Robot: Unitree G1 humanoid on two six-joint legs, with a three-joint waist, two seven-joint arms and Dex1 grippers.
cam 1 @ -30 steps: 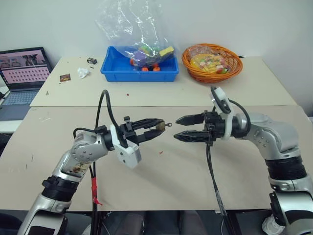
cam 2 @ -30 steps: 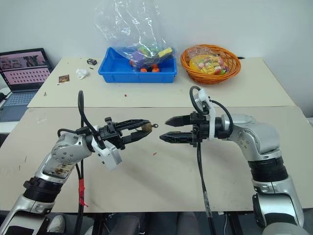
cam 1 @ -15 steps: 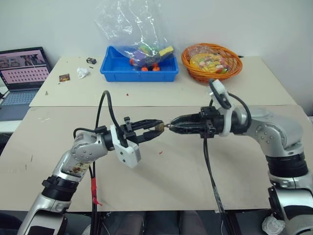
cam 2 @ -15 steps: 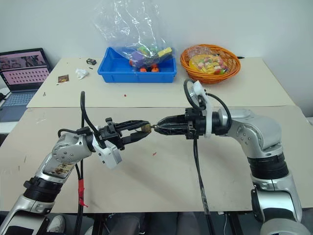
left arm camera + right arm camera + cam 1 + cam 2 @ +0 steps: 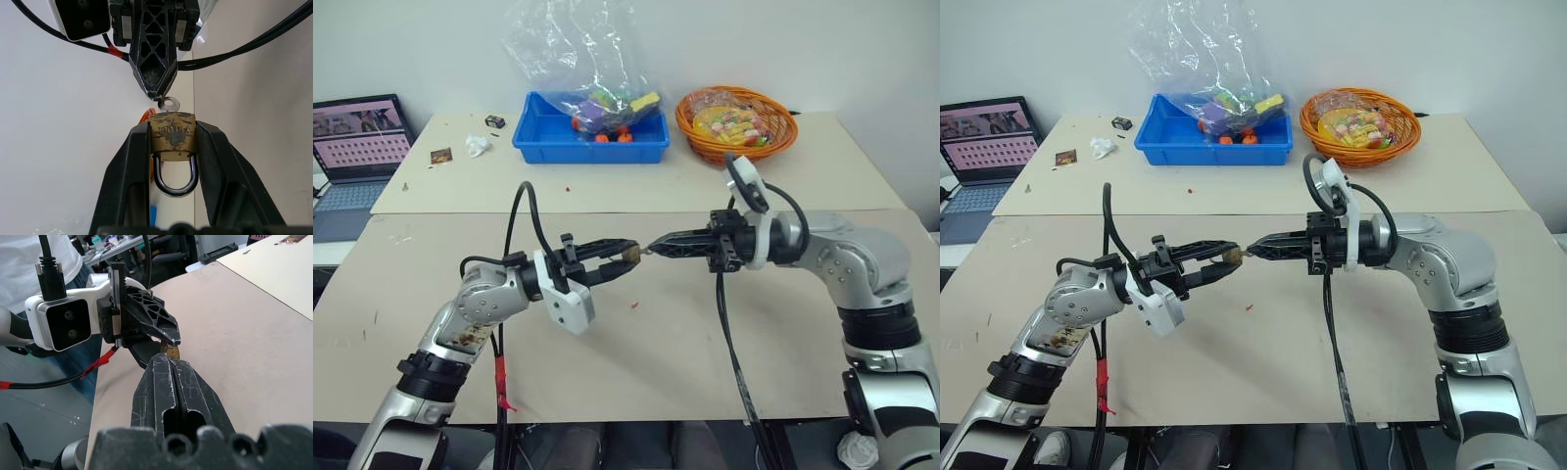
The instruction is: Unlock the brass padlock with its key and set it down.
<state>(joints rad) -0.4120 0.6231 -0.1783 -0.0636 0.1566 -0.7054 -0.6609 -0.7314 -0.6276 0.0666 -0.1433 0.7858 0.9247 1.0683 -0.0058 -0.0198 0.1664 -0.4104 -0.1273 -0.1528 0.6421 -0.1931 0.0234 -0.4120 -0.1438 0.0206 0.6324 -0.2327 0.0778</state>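
Above table (image 5: 636, 343), level pincers (image 5: 628, 253) tip-to-tip

Both arms raised, left fingers (image 5: 628, 256) part-spread, right fingers (image 5: 658, 246) pressed together, tips nearly meeting.

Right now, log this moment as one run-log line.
left fingers: clamp brass padlock, shackle closed | right fingers: shut at key in the lock | stage: not unlocked | table: below both

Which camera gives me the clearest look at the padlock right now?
The left wrist view: the padlock sits face-on between the left gripper's fingers, shackle visible. The head views show a small brass speck; the right wrist view shows a sliver.
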